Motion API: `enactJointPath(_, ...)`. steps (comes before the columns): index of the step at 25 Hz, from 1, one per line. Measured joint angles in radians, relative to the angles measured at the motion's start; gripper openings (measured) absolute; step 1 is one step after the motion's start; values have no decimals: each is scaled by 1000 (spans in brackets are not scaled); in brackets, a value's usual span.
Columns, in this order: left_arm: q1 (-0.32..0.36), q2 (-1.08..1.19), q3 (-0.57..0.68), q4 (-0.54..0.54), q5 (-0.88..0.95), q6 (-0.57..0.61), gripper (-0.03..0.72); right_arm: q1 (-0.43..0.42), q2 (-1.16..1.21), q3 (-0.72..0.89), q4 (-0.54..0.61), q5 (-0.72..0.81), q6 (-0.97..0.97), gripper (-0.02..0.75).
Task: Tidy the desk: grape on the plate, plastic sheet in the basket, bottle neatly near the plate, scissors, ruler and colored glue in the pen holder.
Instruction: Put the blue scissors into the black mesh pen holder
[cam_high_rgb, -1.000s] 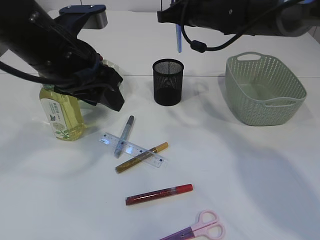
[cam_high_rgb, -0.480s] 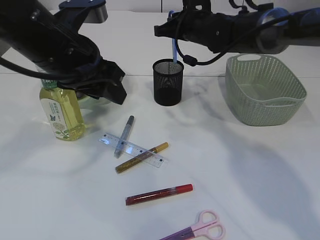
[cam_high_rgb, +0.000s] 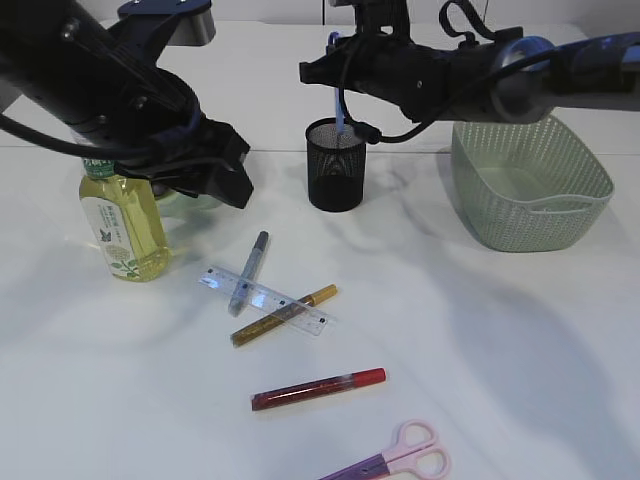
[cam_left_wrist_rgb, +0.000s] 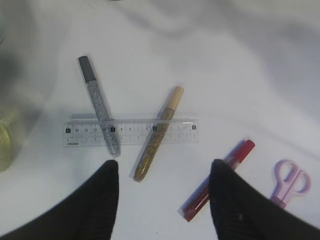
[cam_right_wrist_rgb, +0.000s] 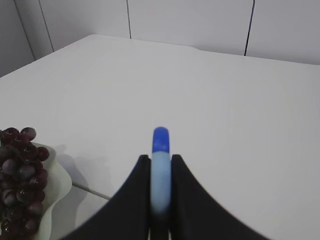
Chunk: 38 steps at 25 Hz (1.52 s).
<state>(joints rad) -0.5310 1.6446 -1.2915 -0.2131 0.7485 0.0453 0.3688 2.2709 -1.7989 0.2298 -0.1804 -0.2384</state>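
The right gripper (cam_right_wrist_rgb: 160, 200) pinches a blue glue stick (cam_high_rgb: 340, 105), its bottom end inside the pen holder (cam_high_rgb: 336, 165); the left gripper (cam_left_wrist_rgb: 162, 172), fingers spread, hangs above the ruler (cam_left_wrist_rgb: 130, 132), left of that holder.

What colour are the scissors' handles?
Pink, on the small plastic-handled scissors, clearest in the left wrist view.

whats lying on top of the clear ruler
Nothing; two glue pens cross under the ruler: the silver glitter pen near its left end and the gold glitter pen nearer the middle. The ruler is clear, so nothing under it is hidden.
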Motion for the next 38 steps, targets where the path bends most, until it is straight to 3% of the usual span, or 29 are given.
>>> enactJointPath(6,0,0,0,1,0,0,422,0,12,-17,0,4,1,118)
enactJointPath(12,0,0,0,1,0,0,422,0,12,-20,0,40,3,302)
enactJointPath(15,0,0,0,1,0,0,422,0,12,-20,0,58,4,353)
enactJointPath(25,0,0,0,10,0,-2,417,0,7,-102,14,244,4,368)
enactJointPath(38,0,0,0,15,3,-2,418,-14,-214,-125,19,700,4,368)
